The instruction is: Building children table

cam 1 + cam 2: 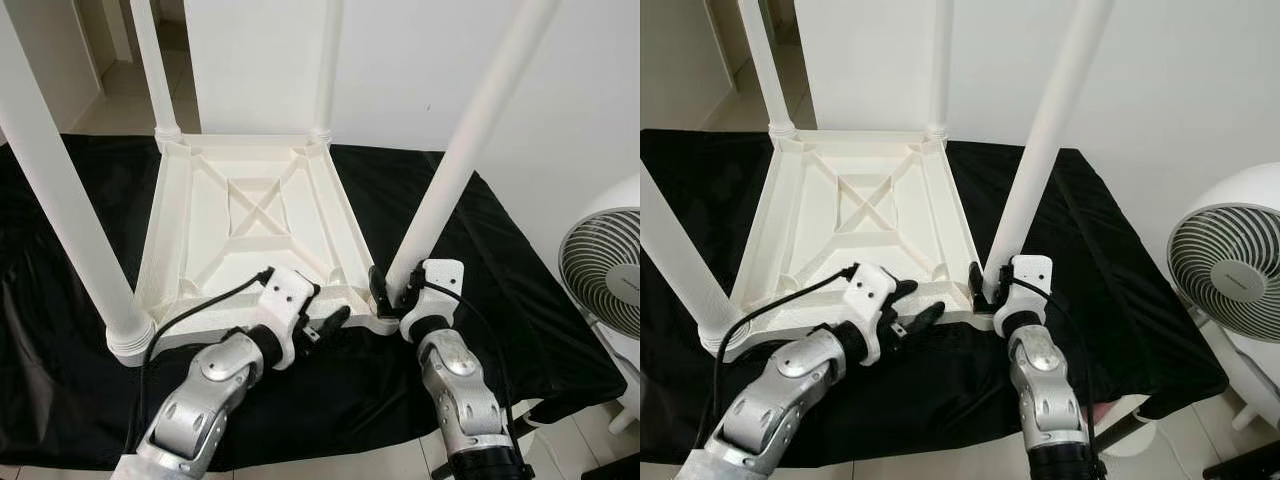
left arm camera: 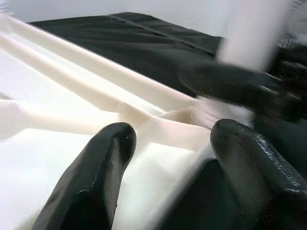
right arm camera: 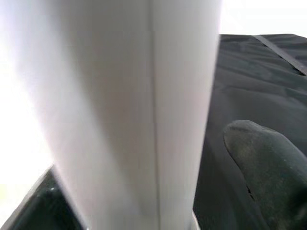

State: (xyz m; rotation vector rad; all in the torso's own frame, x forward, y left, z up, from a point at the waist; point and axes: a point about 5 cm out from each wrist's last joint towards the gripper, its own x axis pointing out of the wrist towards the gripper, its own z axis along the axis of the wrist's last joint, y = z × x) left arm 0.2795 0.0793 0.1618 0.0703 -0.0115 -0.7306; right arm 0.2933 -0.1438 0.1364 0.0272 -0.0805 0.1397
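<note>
A white plastic children's table (image 1: 250,215) lies upside down on a black cloth, its ribbed underside facing up. Four white legs stand in its corners. My right gripper (image 1: 392,295) is open around the base of the near right leg (image 1: 455,160). In the right wrist view that leg (image 3: 134,105) stands close, with one black finger (image 3: 264,163) beside it. My left gripper (image 1: 325,322) hovers open at the table's near edge, just left of that corner. Its two fingers (image 2: 91,182) are spread over the white rim (image 2: 158,129).
The black cloth (image 1: 500,240) covers the whole work surface and drops off at the near edge. A white standing fan (image 1: 605,275) is close on the right. A white wall runs behind, with a doorway at the back left. The near left leg (image 1: 70,220) rises steeply beside my left arm.
</note>
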